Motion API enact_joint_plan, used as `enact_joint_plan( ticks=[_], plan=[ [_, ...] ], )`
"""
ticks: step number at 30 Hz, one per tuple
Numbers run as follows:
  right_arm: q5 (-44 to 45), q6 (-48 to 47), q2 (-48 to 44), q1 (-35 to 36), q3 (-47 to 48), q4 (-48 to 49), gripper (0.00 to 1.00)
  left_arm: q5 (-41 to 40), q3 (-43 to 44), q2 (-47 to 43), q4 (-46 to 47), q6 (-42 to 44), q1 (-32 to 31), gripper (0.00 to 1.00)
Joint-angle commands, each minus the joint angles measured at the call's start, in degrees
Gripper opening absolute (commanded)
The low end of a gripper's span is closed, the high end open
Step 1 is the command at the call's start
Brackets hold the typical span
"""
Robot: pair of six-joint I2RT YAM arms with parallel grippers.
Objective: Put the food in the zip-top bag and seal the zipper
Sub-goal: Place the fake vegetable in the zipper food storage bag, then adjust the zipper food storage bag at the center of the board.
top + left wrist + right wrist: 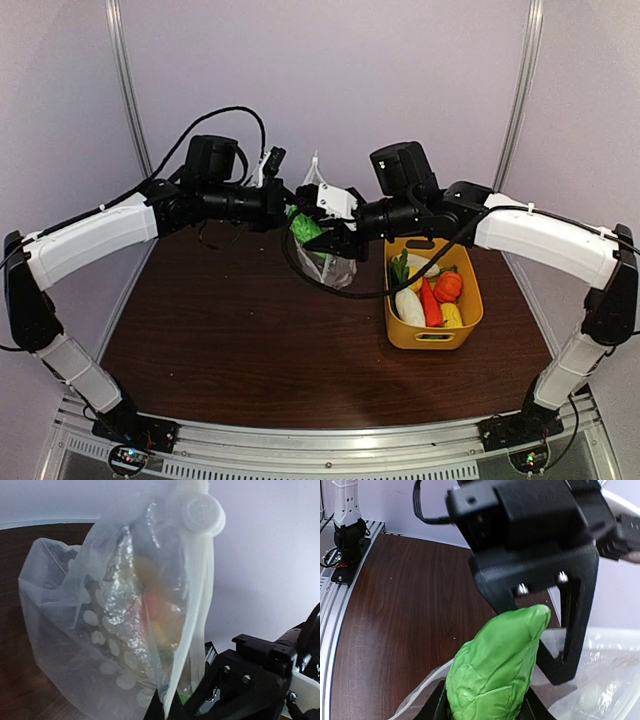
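Observation:
The zip-top bag [338, 266] hangs over the table's middle, its dotted clear film [100, 635] filling the left wrist view. My left gripper [172, 709] is shut on the bag's mouth edge, where the pale zipper [198, 605] runs up to a round white tab [202, 512]. My right gripper [485, 707] is shut on a green leafy toy vegetable [500, 660], held at the bag's mouth [305, 228]. Blurred orange and yellow shapes show through the film. More food [430, 292] lies in the yellow basket.
The yellow basket [430, 339] stands on the brown table at the right, just under my right forearm. My left gripper's black body [535, 540] hangs close in front of the right one. A black cable [330, 288] loops below the bag.

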Motion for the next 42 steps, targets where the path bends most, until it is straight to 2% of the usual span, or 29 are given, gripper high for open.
enact_joint_plan(
  ticks=[1, 3, 5, 10, 14, 17, 26, 34, 39, 42],
  plan=[
    [10.03, 8.74, 0.18, -0.68, -1.38, -2.56, 0.12, -1.86, -4.71, -6.44, 7.88, -2.09, -1.39, 0.0],
    [11.56, 12.02, 0.54, -0.69, -0.47, -3.64, 0.22, -2.62, -8.09, -7.48, 12.68, -3.3, -1.63, 0.0],
    [12.3, 14.58, 1.46, -0.7, 1.32, -5.05, 0.29, -2.58, -8.59, -6.87, 12.93, -3.44, -1.72, 0.0],
    [13.21, 20.94, 4.57, -0.63, 8.44, -9.34, 0.42, -1.85, -7.87, -3.88, 11.47, -3.31, -2.36, 0.0],
    [13.57, 24.34, 5.66, -0.6, 12.4, -11.35, 0.61, -4.19, -6.81, -3.08, 8.27, -1.89, -2.96, 0.0],
    [17.1, 25.78, 5.48, -0.51, 13.16, -12.03, 0.74, -7.8, -5.59, -3.5, 4.12, -0.58, -2.98, 0.0],
    [10.09, 26.55, -0.25, -0.56, 11.76, -11.06, 0.75, -12.01, -3.27, -2.37, -1.39, 3.08, -2.98, 0.0],
    [19.38, 25.18, -2.48, -0.73, 8.76, -10.0, 0.74, -12.39, -1.05, 0.16, -2.57, 4.64, -2.97, 0.0],
    [27.35, 31.73, -0.34, -0.81, 6.76, -8.29, 0.64, -13.35, -0.07, 1.19, -3.57, 5.35, -2.98, 0.0],
    [26.41, 35.06, 2.05, -0.78, 7.7, -9.35, 0.63, -14.23, 0.77, 1.55, -4.94, 5.87, -2.95, 0.0]
  ],
)
